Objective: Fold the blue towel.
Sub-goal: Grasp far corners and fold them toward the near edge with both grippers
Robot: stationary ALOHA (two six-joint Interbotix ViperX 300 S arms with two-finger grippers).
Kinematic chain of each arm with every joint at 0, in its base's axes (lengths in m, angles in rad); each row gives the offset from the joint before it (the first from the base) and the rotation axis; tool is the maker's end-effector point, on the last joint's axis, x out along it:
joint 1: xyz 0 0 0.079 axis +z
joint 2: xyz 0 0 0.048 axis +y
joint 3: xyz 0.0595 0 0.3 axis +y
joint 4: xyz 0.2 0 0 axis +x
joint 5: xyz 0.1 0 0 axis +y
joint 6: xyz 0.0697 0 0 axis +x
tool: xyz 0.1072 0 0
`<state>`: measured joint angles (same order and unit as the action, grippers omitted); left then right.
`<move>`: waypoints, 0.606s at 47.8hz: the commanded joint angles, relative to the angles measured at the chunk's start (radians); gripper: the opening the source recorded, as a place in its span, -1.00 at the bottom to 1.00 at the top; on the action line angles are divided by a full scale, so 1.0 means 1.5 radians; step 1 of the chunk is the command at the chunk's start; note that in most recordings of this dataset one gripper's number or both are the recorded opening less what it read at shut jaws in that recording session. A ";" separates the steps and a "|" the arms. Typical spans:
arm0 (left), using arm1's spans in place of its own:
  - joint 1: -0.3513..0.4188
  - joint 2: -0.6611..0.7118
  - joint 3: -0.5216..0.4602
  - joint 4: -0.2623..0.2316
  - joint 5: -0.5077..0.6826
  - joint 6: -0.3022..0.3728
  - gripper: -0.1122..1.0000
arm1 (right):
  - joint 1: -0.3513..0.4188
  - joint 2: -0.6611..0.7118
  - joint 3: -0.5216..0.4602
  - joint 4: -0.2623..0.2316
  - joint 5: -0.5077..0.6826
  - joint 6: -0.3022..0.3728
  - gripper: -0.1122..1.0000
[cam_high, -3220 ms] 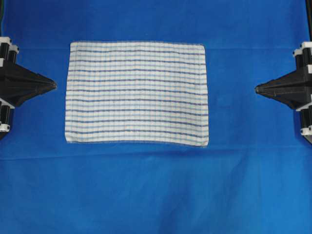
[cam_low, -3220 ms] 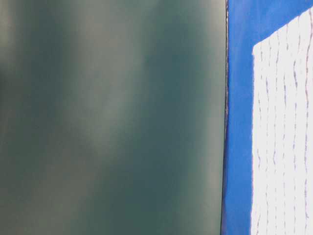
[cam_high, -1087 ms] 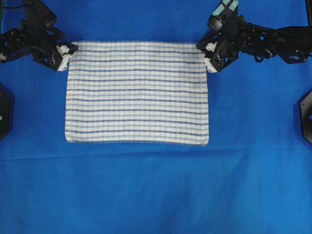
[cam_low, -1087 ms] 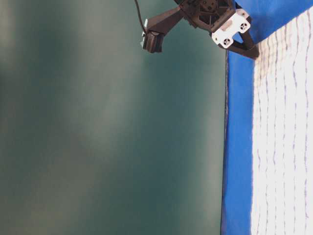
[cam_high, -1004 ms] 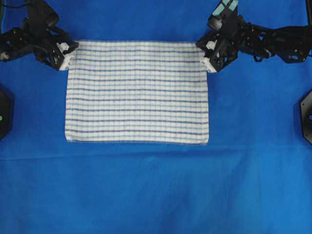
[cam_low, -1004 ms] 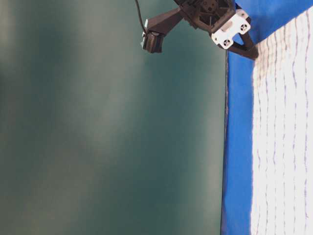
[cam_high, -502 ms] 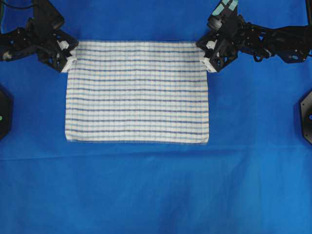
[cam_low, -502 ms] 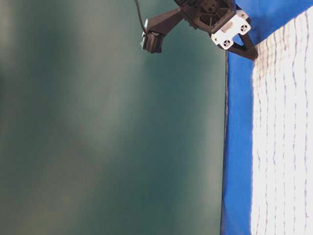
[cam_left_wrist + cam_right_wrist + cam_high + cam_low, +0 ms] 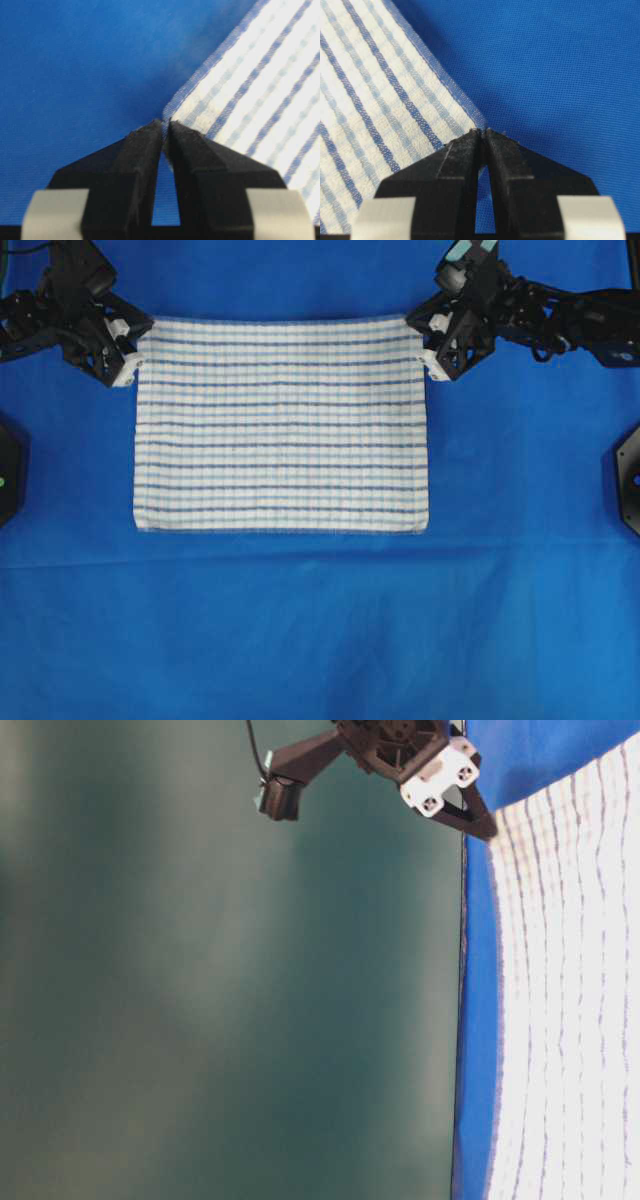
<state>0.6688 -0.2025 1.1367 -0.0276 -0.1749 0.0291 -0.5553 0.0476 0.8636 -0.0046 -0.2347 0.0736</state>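
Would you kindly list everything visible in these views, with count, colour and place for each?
blue towel: one, white with dark-blue and pale-blue stripes, spread at the centre of the table, its two far corners pinched.
table covering: one, plain solid blue, under the towel across the whole overhead view.
dark green surface: one, blurred, fills the left of the table-level view; I cannot tell what it is.
black fixtures: two, at the left and right edges of the overhead view.
left gripper: one, black with white parts, shut on the towel's far left corner.
right gripper: one, black with white parts, shut on the towel's far right corner.
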 commanded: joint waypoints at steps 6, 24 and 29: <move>-0.044 -0.060 0.006 0.000 0.001 0.001 -0.70 | 0.030 -0.078 0.008 -0.001 0.014 0.001 -0.65; -0.211 -0.210 0.059 0.000 0.055 -0.021 -0.70 | 0.171 -0.183 0.046 0.000 0.078 0.006 -0.65; -0.276 -0.246 0.072 0.000 0.072 -0.030 -0.70 | 0.215 -0.198 0.055 0.002 0.096 0.007 -0.65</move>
<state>0.3145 -0.5384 1.2425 -0.0276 -0.0782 -0.0077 -0.2823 -0.2132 0.9465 -0.0061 -0.1043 0.0844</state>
